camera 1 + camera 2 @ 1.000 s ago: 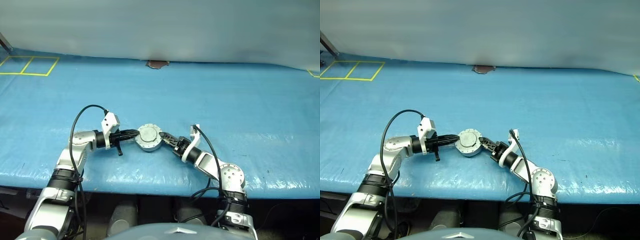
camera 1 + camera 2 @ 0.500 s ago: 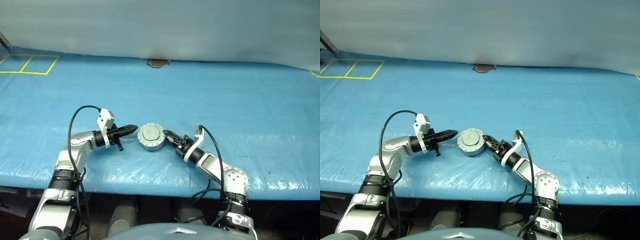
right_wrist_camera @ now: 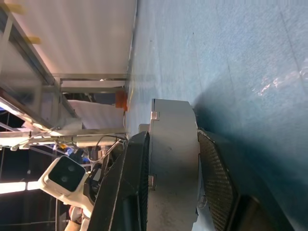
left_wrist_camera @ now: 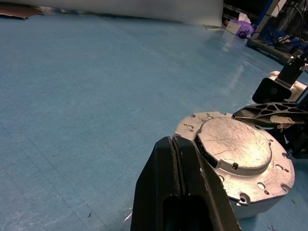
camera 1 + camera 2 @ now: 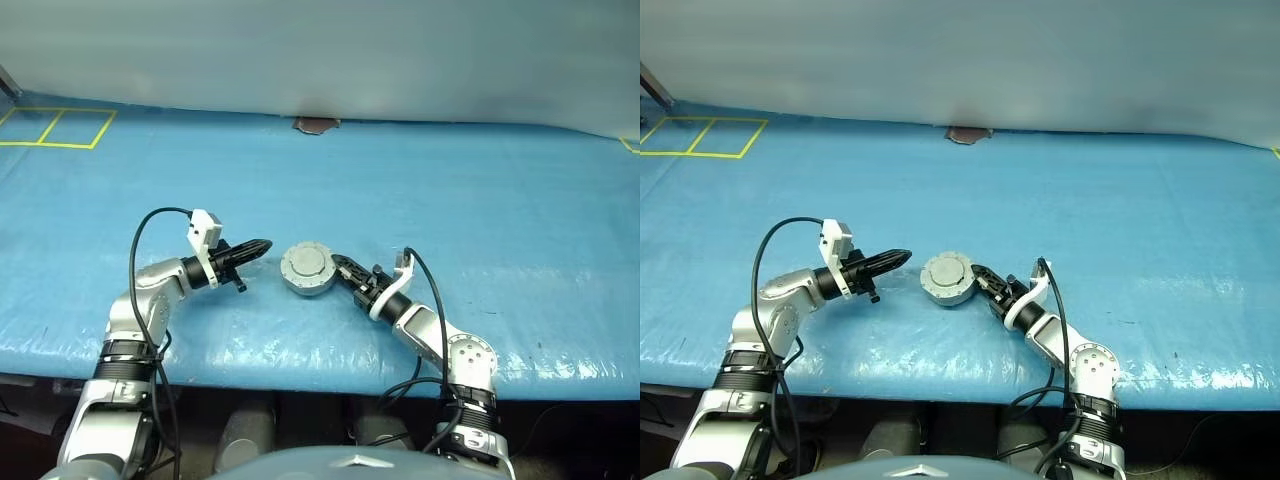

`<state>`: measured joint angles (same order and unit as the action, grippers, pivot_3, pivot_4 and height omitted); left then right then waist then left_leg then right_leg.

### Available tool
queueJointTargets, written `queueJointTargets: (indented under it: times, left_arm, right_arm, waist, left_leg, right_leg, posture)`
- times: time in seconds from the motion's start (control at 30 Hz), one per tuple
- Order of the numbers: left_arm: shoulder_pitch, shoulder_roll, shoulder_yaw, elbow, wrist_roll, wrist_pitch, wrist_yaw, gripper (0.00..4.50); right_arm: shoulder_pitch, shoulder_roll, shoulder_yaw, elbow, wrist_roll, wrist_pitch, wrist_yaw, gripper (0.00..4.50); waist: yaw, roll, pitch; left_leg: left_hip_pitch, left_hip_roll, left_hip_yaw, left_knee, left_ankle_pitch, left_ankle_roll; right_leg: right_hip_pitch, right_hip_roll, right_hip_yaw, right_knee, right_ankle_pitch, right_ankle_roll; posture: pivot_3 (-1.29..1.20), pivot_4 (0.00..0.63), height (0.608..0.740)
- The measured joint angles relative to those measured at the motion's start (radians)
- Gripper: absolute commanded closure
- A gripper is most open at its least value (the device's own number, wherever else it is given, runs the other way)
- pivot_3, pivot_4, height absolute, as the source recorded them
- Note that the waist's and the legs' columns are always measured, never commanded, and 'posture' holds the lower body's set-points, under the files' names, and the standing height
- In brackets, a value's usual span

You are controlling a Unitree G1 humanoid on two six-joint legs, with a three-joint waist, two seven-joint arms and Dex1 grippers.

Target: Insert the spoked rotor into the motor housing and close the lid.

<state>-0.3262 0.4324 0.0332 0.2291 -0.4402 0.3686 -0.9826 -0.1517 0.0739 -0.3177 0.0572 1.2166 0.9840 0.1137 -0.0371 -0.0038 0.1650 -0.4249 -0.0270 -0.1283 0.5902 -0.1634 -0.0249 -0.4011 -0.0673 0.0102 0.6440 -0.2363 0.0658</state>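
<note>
The motor housing (image 5: 308, 272) sits on the blue table near its front edge, and the lid (image 4: 235, 145) lies flat on top with its plain pale grey face up. My right gripper (image 5: 339, 267) reaches in from the right and is shut on the housing's side wall (image 3: 173, 159), one finger (image 3: 137, 183) against each face. My left gripper (image 5: 263, 245) is shut and holds nothing. It hovers a short way to the left of the housing, with the tips pointing at it. The spoked rotor is hidden.
The blue sheet (image 5: 480, 200) covers the whole table, and its front edge (image 5: 300, 355) runs just below my arms. A brown patch (image 5: 314, 126) lies at the far edge. Yellow tape squares (image 5: 55, 130) mark the far left corner.
My left gripper has drawn back to the left from the housing's rim, leaving a gap, and has rolled. The right gripper keeps its hold on the housing.
</note>
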Motion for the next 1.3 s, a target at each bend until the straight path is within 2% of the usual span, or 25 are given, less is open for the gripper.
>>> queueJointTargets:
  times: [0.2,0.7,1.07,1.23,1.3]
  left_arm:
    - [0.001,0.0,-0.002,-0.009,-0.001,0.003,0.0,4.5]
    - [0.001,-0.006,-0.002,-0.012,-0.006,0.019,0.021,4.5]
    - [0.005,-0.041,0.047,-0.05,-0.093,0.09,0.066,4.5]
    - [0.014,-0.041,0.071,-0.052,-0.123,0.126,0.069,4.5]
    - [0.015,-0.042,0.082,-0.052,-0.133,0.131,0.073,4.12]
  right_arm:
    - [0.005,-0.004,0.039,-0.013,-0.039,-0.019,0.023,3.21]
    - [0.016,0.005,-0.014,0.009,0.057,-0.056,0.019,3.21]
    - [0.011,0.006,-0.016,0.007,0.108,-0.091,-0.034,3.21]
    - [-0.04,0.011,-0.024,-0.006,0.143,-0.132,-0.067,3.21]
    - [-0.057,0.014,-0.025,-0.027,0.163,-0.137,-0.071,3.21]
  waist:
    - [-0.005,0.0,0.0]
    - [-0.002,0.001,0.001]
    - [-0.006,0.002,0.001]
    - [-0.01,0.003,0.002]
    - [-0.01,0.003,0.002]
  left_leg:
    - [0.0,0.002,0.0,0.0,0.0,0.0]
    - [-0.004,0.001,0.001,0.0,0.0,0.0]
    - [-0.005,0.002,0.002,0.001,0.0,0.0]
    - [-0.005,0.002,0.002,0.003,0.0,0.0]
    - [-0.005,0.002,0.002,0.003,0.0,0.0]
  right_leg:
    - [0.0,0.002,0.001,0.0,0.0,-0.001]
    - [-0.004,0.003,0.002,0.001,0.002,0.001]
    - [-0.006,0.003,0.003,0.002,0.005,0.005]
    - [-0.006,0.004,0.003,0.003,0.006,0.004]
    - [-0.006,0.004,0.003,0.003,0.006,0.004]
  posture:
    - [0.0,0.15,0.74]
    - [0.0,0.15,0.74]
    - [0.0,0.15,0.74]
    - [0.0,0.15,0.74]
    - [0.0,0.15,0.74]
